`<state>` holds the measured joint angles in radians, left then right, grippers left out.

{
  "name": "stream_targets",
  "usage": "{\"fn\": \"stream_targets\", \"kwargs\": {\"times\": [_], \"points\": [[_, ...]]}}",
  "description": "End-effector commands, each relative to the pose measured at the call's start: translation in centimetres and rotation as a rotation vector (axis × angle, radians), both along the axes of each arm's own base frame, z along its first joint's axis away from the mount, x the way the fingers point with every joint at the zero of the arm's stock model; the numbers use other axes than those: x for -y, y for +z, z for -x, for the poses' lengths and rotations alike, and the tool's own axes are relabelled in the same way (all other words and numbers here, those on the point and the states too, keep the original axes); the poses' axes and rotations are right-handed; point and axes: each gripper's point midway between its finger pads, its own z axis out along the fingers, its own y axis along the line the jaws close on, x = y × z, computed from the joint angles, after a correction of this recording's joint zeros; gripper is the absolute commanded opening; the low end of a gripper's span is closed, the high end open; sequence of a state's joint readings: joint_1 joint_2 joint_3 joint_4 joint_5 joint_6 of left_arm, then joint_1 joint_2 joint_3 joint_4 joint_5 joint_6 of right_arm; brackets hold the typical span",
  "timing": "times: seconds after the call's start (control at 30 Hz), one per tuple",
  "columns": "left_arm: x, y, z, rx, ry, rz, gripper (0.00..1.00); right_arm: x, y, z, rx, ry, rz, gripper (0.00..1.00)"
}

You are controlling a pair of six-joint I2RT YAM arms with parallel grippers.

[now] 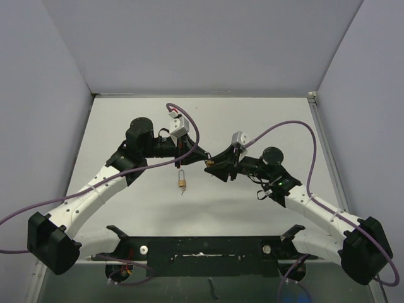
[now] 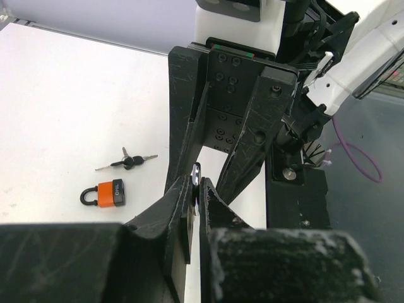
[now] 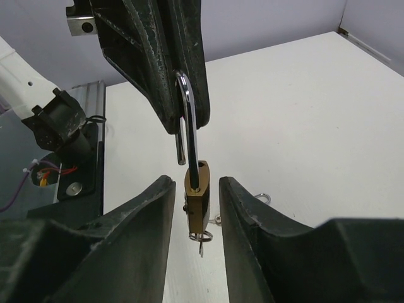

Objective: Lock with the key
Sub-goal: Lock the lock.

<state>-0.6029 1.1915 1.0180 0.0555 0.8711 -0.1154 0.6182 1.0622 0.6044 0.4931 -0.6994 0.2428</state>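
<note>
My left gripper [image 2: 197,184] is shut on the silver shackle [image 3: 187,120] of a brass padlock [image 3: 197,196] and holds it in the air. The shackle is open, one leg free of the body. A key on a small ring [image 3: 202,237] hangs from the padlock's underside. My right gripper [image 3: 197,182] is open, one finger on each side of the brass body, with a gap on both sides. In the top view the two grippers meet tip to tip, left [image 1: 199,156] and right [image 1: 212,166].
An orange padlock [image 2: 108,193] lies on the white table with a small bunch of keys [image 2: 129,161] beside it. The black base frame [image 1: 202,246] runs along the near edge. Grey walls enclose the table.
</note>
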Motion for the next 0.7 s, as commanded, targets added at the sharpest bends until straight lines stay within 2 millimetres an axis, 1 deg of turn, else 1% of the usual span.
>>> {"fn": "stream_targets", "kwargs": {"times": [0.0, 0.1, 0.17, 0.27, 0.3, 0.4, 0.5, 0.67], "points": [[-0.1, 2.6, 0.3, 0.085, -0.005, 0.055, 0.00, -0.2, 4.0, 0.1, 0.102, -0.003, -0.070, 0.35], [-0.1, 2.4, 0.3, 0.084, -0.003, 0.053, 0.00, -0.2, 4.1, 0.1, 0.104, -0.002, -0.073, 0.34], [0.0, 2.4, 0.3, 0.082, -0.005, 0.052, 0.00, -0.2, 4.2, 0.2, 0.102, -0.001, -0.073, 0.29], [0.0, 2.4, 0.2, 0.082, -0.003, 0.052, 0.00, -0.3, 4.1, 0.2, 0.098, 0.001, -0.069, 0.05], [0.0, 2.3, 0.2, 0.080, -0.003, 0.052, 0.00, -0.3, 4.1, 0.1, 0.097, 0.000, -0.069, 0.00], [0.0, 2.0, 0.1, 0.078, -0.001, 0.044, 0.00, -0.3, 4.3, 0.4, 0.101, 0.012, -0.078, 0.00], [0.0, 1.6, 0.2, 0.076, -0.004, 0.035, 0.00, -0.4, 4.7, 1.2, 0.122, 0.059, -0.090, 0.00], [-0.2, 1.9, 1.4, 0.105, -0.056, 0.061, 0.00, -0.4, 5.6, 2.5, 0.158, 0.160, -0.116, 0.00]]}}
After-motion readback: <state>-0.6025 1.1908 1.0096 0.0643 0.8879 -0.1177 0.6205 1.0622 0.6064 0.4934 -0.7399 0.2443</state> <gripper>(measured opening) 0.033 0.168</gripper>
